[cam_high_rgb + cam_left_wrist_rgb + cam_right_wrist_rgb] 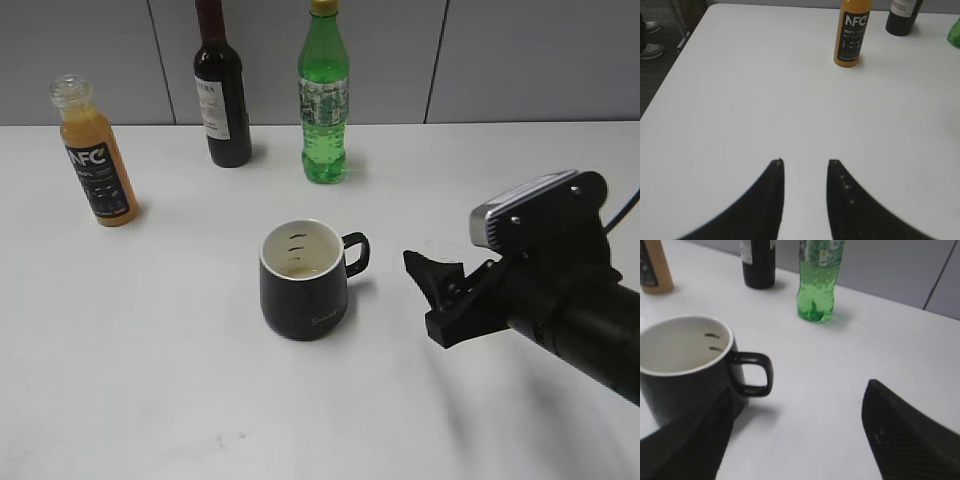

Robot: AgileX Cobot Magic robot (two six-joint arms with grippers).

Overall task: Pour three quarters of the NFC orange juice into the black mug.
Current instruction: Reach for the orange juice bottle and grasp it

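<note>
Right gripper [432,290] hovers right of the black mug [304,279], fingers spread; left gripper [805,162] parted, empty, NFC orange juice [94,152] far left of the mug

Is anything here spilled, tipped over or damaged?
Nothing stands out. The small clear NFC orange juice bottle, dark wine bottle, green soda bottle and squat black mug stand upright; the white table looks dry.

The NFC orange juice [93,150] is orange with a dark label lettered in white, on a white tabletop [150,380]. The black mug [303,280] is white inside with pale lettering. Behind the mug stand a dark wine bottle [222,90] and a green soda bottle [324,95] with a yellow cap.
</note>
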